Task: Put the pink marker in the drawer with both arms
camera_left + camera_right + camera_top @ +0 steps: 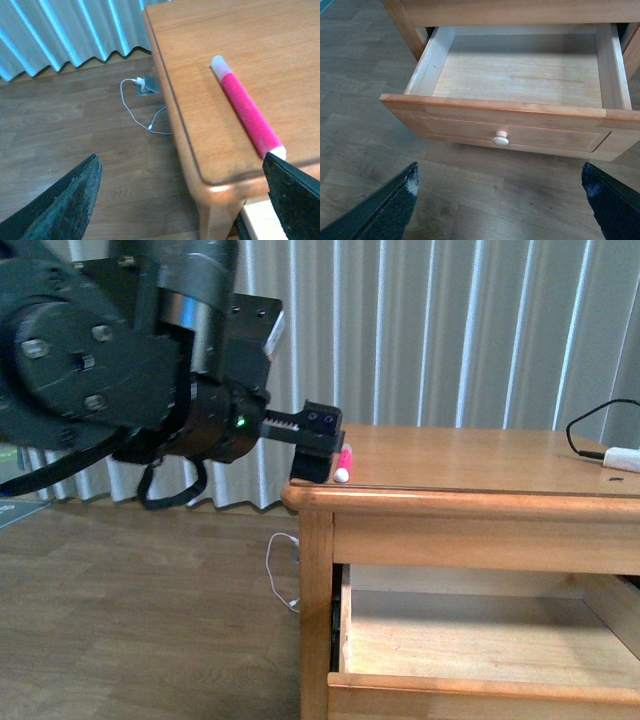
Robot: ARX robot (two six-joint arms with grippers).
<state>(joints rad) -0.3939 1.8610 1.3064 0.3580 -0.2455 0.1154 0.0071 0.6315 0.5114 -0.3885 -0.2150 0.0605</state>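
In the front view, the left arm (pixel 120 360) filled the upper left of the frame, and its claw (pixel 318 445) reached to the left corner of the wooden surface (pixel 470 455) near the frame's centre. The pink marker (pixel 343 462) lay on that surface just right of the claw, close to the front edge, its pale tip towards the camera. In the left wrist view, the claw (pixel 180 200) stood spread wide with nothing in it. The marker (pixel 247 112) lay flat near the corner of the surface (pixel 225 40), one end close by one finger (pixel 295 195). The drawer (pixel 480 685) stood pulled out at the lower right of the front view. In the right wrist view, the right claw (pixel 497 205) was also spread apart and gripping nothing. It hung over the floor before the drawer (pixel 520 107) and its round knob (pixel 500 139).
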